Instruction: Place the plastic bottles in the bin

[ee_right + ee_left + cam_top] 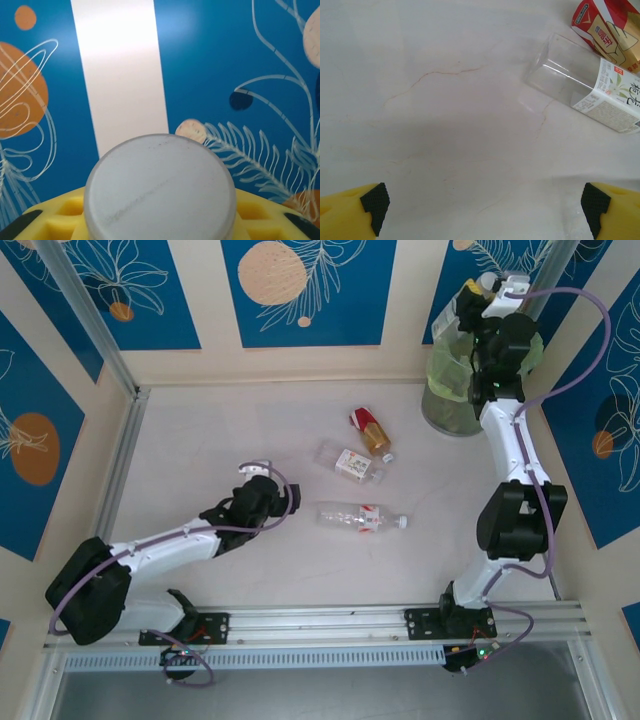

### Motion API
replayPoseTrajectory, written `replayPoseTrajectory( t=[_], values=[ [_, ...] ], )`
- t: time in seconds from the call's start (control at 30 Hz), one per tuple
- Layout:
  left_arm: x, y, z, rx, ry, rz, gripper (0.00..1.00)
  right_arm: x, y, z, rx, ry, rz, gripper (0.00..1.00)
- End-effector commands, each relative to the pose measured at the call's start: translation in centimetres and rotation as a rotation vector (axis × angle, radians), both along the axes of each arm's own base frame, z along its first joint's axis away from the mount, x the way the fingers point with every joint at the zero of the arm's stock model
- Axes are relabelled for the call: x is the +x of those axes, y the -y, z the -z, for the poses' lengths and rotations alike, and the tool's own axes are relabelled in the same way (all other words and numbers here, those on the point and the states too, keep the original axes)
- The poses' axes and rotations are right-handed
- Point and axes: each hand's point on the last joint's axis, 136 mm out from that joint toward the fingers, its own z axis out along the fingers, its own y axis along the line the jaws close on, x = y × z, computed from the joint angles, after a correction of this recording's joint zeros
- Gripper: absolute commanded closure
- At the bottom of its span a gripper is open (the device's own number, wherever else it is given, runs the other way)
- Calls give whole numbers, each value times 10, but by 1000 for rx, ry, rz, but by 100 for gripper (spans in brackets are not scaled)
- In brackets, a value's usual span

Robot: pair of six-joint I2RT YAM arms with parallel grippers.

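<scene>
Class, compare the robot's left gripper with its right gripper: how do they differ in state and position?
The left gripper is open and empty; the right gripper is shut on a bottle. The left gripper sits low over the table, facing a clear white-labelled bottle lying there; the right gripper is raised up by the bin. Both have yellow fingers with black pads.

Table (220, 440): off-white, faint brown veining.
Walls (300, 290): blue panels, white leaf outlines, orange and peach discs, cream strips.
Bin (450, 405): grey-green, light green liner.
Amber bottle (371, 432): red label.
Square clear bottle (350, 462): white label.
Long clear bottle (360, 517): red-white label, white cap.
Held bottle cap (160, 185): pale grey.
Left gripper (485, 210): yellow, black pads.
</scene>
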Motion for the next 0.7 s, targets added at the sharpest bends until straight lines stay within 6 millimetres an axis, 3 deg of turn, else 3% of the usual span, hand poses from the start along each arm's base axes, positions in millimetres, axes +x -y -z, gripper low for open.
replayPoseTrajectory(
  t=[0.0, 0.27, 0.4, 0.67],
  values=[
    [-1, -9, 0, -11, 1, -29, 0, -6, 23, -35, -43, 107, 141, 100],
    [-1, -13, 3, -10, -5, -38, 0, 12, 33, -12, -192, 9, 421, 100],
    [0, -12, 6, -13, -17, -38, 0, 21, 26, 12, -261, -34, 450, 100],
    [1, -5, 12, -27, -43, -27, 0, 38, 3, 29, -485, -23, 516, 100]
  ],
)
